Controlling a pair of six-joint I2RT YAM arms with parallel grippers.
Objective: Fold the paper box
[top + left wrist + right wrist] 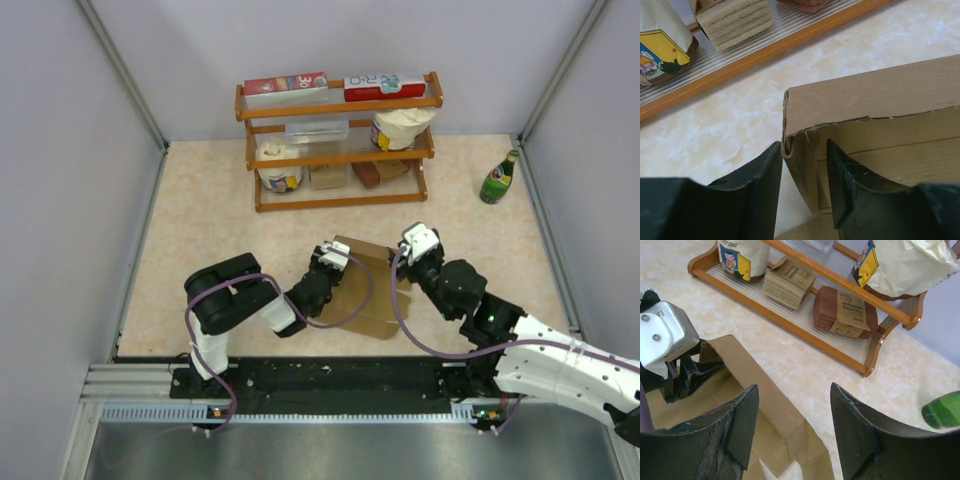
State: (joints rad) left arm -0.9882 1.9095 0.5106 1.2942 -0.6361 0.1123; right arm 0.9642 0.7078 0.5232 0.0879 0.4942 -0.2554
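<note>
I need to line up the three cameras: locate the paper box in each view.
Top external: paper box at centre.
Left wrist: paper box fills the right half, corner near bottom centre.
Right wrist: paper box lower left, reaching bottom centre.
Shared landmark: wooden shelf, beyond it in every view.

1. The left arm (pixel 235 298) is built of bulky black joints over a white link.
2. The right arm (pixel 480 310) is black near the wrist and white-shelled toward its base.
3. Purple cables (pixel 186 315) are looped along both.
4. A white housing (pixel 662 335) with two screws is mounted on the left wrist.
5. Black, scuffed fingers (pixel 860 440) are fitted.
</note>
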